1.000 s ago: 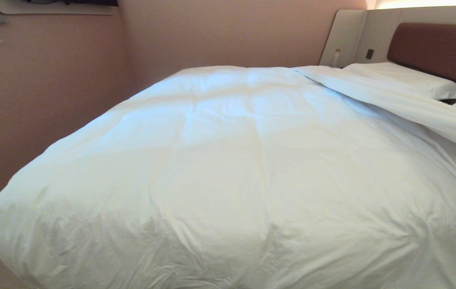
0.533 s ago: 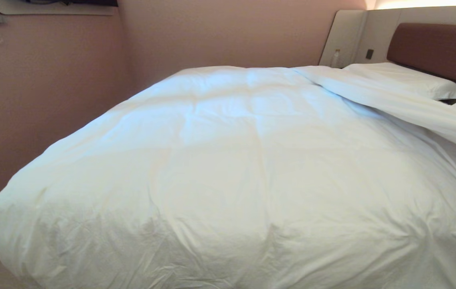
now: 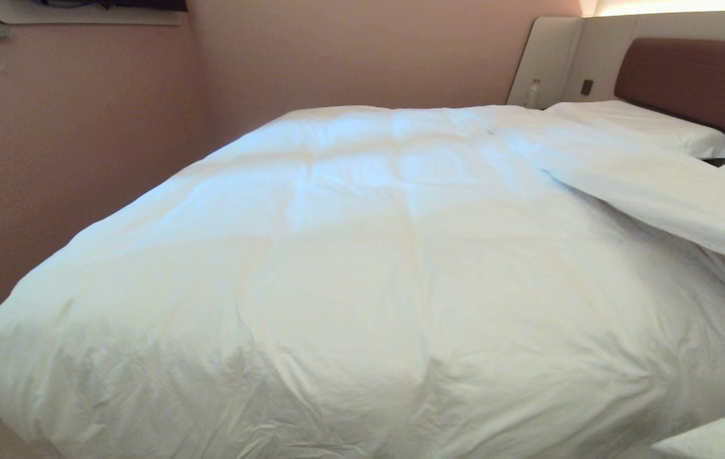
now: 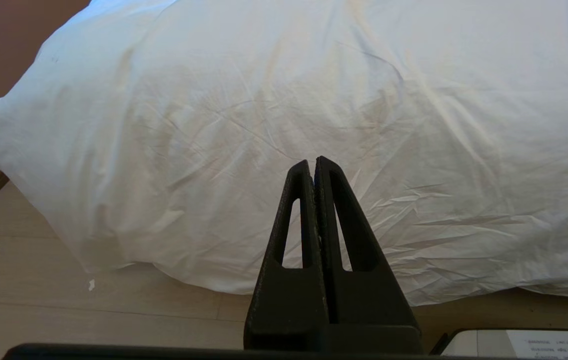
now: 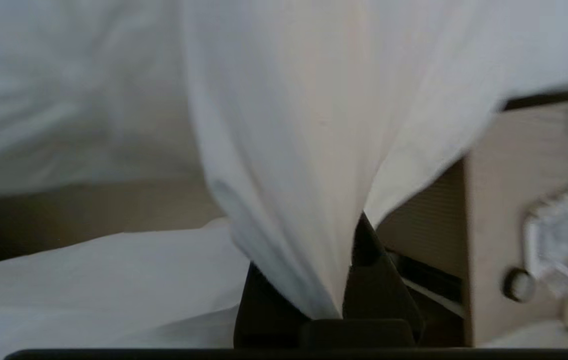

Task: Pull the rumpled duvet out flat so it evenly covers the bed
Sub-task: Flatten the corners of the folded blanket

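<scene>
Duvet [image 5: 303, 150] pinched between right gripper [image 5: 333, 280] jaws.

Left gripper [image 4: 313, 165] closed, empty; right gripper [image 5: 331, 280] pinching cloth

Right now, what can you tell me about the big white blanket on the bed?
The duvet is a big, puffy, white creased cover spread over the bed, hanging off its foot toward the floor. Its head end is folded back near a pillow. The right gripper is shut on a bunched fold.
</scene>
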Tool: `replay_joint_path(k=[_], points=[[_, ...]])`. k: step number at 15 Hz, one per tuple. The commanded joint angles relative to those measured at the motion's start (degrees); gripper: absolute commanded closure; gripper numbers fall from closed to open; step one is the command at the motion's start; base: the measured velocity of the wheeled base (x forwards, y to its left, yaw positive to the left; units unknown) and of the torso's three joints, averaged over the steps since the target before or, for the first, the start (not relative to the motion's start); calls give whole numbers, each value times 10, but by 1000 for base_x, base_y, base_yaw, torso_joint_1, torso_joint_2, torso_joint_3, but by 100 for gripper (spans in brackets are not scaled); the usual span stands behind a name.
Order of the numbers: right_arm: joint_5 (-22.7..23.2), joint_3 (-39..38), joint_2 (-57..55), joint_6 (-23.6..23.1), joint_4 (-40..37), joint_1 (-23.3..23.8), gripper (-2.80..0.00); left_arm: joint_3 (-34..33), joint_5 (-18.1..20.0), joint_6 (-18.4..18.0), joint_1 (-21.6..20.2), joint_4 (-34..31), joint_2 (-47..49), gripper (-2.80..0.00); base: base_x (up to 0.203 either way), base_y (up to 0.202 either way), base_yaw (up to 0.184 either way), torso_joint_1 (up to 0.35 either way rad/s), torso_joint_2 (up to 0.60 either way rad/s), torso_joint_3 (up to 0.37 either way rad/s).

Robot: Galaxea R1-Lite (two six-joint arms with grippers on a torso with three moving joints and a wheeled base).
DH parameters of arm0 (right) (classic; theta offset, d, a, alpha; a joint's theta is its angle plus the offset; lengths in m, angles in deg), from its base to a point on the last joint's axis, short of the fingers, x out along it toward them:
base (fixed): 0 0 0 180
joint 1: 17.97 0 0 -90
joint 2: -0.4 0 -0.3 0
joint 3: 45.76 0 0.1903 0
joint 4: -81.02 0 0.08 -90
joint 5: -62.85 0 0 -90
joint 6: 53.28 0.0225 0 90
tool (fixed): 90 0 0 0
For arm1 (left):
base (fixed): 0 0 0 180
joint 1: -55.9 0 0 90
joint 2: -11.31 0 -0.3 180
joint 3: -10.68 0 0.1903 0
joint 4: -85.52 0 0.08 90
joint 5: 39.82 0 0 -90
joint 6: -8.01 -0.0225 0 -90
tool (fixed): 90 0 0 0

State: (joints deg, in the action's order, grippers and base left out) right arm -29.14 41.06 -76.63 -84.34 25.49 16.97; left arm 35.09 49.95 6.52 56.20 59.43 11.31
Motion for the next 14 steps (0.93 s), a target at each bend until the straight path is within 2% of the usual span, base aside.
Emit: replay_joint_path(k=[1,2,3,4,7,11,14], points=[[13,-30,-13,-9,-46,-31,0,0,0,0,0,0,0,0,0,0,0,0,0,0],[10,-39,-21,-22,-47,-36,0,0,0,0,0,0,0,0,0,0,0,0,0,0],[-1,-52,-31,-53,-47,-36,0,0,0,0,0,0,0,0,0,0,0,0,0,0],[-31,-63,-35,-85,-47,-35,0,0,0,0,0,0,0,0,0,0,0,0,0,0],[-92,-89,-48,-134,-43,-32,0,0,0,0,0,0,0,0,0,0,0,0,0,0],[-96,-110,-72,-145,-40,-38,0,0,0,0,1,0,0,0,0,0,0,0,0,0],[-122,-148,-92,-150,-9,-70,0,0,0,0,0,0,0,0,0,0,0,0,0,0]])
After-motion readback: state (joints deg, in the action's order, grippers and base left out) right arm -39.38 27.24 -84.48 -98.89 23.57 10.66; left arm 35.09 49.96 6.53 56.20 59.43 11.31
